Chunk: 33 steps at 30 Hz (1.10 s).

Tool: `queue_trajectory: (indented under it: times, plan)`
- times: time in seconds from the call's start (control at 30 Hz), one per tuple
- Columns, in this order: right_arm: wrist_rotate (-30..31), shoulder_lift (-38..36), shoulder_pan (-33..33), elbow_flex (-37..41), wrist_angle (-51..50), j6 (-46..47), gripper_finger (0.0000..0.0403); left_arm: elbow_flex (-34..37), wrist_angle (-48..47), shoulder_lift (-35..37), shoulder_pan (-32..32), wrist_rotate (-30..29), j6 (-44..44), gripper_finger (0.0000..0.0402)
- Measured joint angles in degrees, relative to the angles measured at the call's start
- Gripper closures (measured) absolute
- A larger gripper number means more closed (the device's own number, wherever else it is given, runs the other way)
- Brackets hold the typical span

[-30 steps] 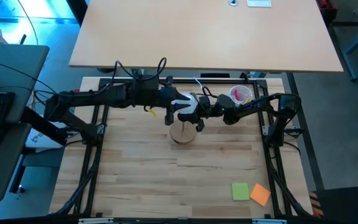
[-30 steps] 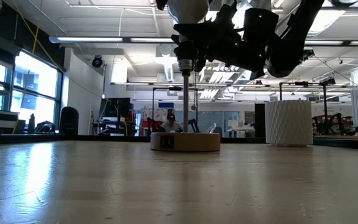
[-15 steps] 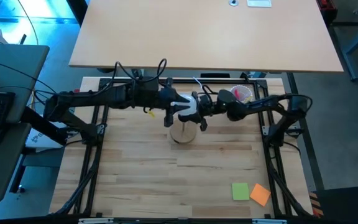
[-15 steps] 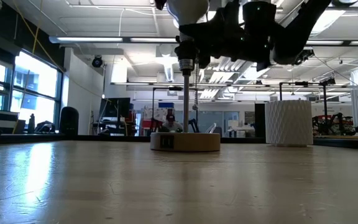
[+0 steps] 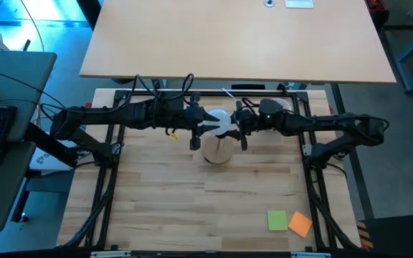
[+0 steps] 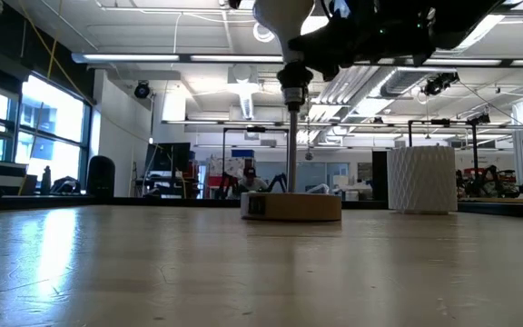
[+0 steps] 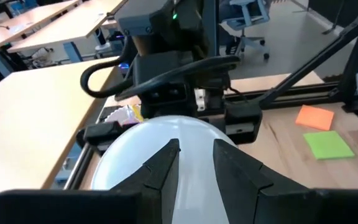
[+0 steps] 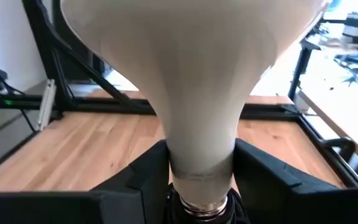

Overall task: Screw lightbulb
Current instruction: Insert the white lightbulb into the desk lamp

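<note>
The white lightbulb (image 5: pixel 219 120) sits upright in the black socket (image 6: pixel 293 80) of a thin rod (image 6: pixel 292 136). The rod rises from a round wooden base (image 6: pixel 291 207), which rests flat on the table. My left gripper (image 5: pixel 208 127) reaches in from the table's left and is part open at the globe (image 7: pixel 123 168). My right gripper (image 5: pixel 236 129) comes from the right at the bulb's neck. In the right wrist view the bulb (image 8: pixel 191 62) fills the picture above my right gripper (image 8: pixel 201 163). My left gripper is at the bulb's round globe (image 7: pixel 194 180); both fingers (image 7: pixel 163 163) lie against its upper curve. They come nearly level from the table's left, tipped slightly down. The bulb stands upright in the socket. My right gripper is around the bulb's narrow neck (image 8: pixel 201 149) just above the socket, one finger (image 8: pixel 148 177) on each side. The fingers come level from the table's right and lie across the neck. The bulb stays upright on the stand.
A white ribbed cup (image 6: pixel 422 179) stands at the back right, behind my right arm. A green sticky note (image 5: pixel 277 220) and an orange one (image 5: pixel 300 223) lie near the front right corner. A large pale desk (image 5: pixel 235 39) lies beyond the far edge.
My right gripper has risen from beside the rod to the bulb's neck and tipped up toward level, its arm stretching out. The bulb and the wooden stand have shifted a little toward the table's right.
</note>
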<state>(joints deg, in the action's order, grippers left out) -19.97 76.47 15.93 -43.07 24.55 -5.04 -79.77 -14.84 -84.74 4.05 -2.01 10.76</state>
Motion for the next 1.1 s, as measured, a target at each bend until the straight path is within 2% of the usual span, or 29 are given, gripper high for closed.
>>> queue_trajectory:
  times: [0.4, 0.57, 0.73, 0.87, 1.03, 1.1]
  plan:
    - [3.2, -1.08, -0.5, -0.11, -2.44, 1.73, 0.0243, 0.13, 2.36, -0.1, 0.07, -0.79, 0.47, 0.0308]
    - [3.52, -1.0, -0.57, -0.13, -1.97, 4.26, 0.0278, 0.13, 2.79, -0.12, 0.04, -2.16, 0.9, 0.0308]
    - [3.94, -0.96, -0.57, -0.13, -1.56, 6.16, 0.028, 0.13, 1.94, 0.98, -0.14, -4.31, 0.97, 0.0308]
    - [7.49, -0.83, -0.62, -0.15, -0.96, 6.51, 0.028, 0.15, 0.31, 3.61, -0.95, -8.06, -0.8, 0.0308]
    - [8.84, 0.4, -0.9, -0.03, 3.57, 6.23, 0.028, 0.07, -0.61, 8.2, -2.72, -11.62, -1.17, 0.0308]
    - [8.08, 0.42, -1.03, 3.06, 10.86, 7.01, 0.028, 0.07, -1.22, 9.45, -3.6, -12.1, -1.15, 0.0308]
